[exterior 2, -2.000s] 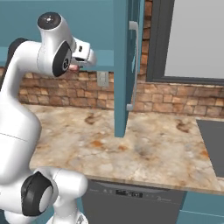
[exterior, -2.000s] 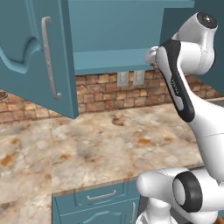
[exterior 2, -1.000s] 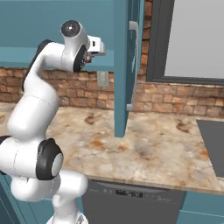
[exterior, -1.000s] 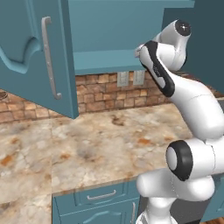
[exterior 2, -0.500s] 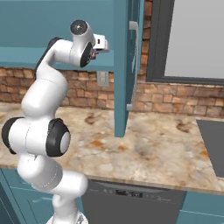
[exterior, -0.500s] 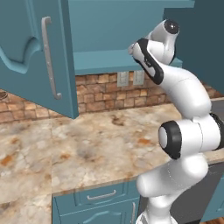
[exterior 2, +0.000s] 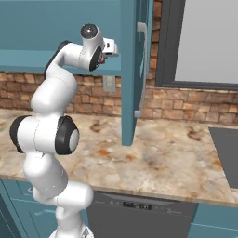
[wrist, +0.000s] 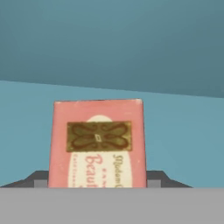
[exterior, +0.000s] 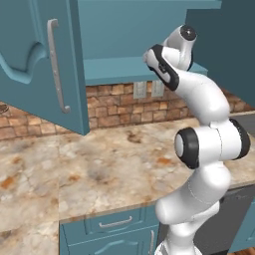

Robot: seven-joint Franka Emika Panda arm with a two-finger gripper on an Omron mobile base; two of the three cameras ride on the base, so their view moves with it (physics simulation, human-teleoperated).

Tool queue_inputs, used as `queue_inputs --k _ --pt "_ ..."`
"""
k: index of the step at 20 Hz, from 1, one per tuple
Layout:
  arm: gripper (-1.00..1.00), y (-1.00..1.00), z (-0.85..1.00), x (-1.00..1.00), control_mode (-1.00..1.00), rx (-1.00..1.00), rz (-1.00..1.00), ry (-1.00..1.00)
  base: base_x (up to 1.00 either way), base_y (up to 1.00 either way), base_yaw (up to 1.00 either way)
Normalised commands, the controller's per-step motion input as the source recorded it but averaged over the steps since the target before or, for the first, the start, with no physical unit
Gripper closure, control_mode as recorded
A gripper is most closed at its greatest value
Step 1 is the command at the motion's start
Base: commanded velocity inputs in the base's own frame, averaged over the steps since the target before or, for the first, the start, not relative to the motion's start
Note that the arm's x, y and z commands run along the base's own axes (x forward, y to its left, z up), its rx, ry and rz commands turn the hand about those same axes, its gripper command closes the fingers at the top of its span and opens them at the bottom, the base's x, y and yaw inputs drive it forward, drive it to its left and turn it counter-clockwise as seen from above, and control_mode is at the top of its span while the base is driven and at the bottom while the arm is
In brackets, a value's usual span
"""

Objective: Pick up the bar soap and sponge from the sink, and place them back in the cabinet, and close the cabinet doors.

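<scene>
1. Your gripper (wrist: 97, 186) is clamped on the bar soap (wrist: 97, 144); in the hand view the pink wrapped block stands between the two dark finger tips (wrist: 38, 179), its printed face toward the camera.
2. Behind the soap you see the flat teal shelf (wrist: 183, 131) of the cabinet (exterior: 129, 30), with the darker back wall above it.
3. From the left base view, your arm reaches up so the hand sits at the shelf's front edge (exterior: 124, 69).
4. In the right base view a sliver of pink soap (exterior 2: 111, 52) shows at the hand, just beside the open right cabinet door (exterior 2: 135, 69).
5. The left cabinet door (exterior: 37, 60) stands swung wide open, its long silver handle (exterior: 56, 64) facing you.
6. Below lies the marbled countertop (exterior: 99, 164), backed by a brick wall (exterior 2: 186, 104).
</scene>
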Motion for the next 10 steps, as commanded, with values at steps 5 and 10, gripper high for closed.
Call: queue_inputs --k 5,10 --pt "1.00 0.00 -0.13 0.32 -1.00 0.00 0.00 0.00 0.00 0.00 0.00" --pt "1.00 0.00 -0.07 0.24 -1.00 0.00 0.00 0.00 0.00 0.00 0.00"
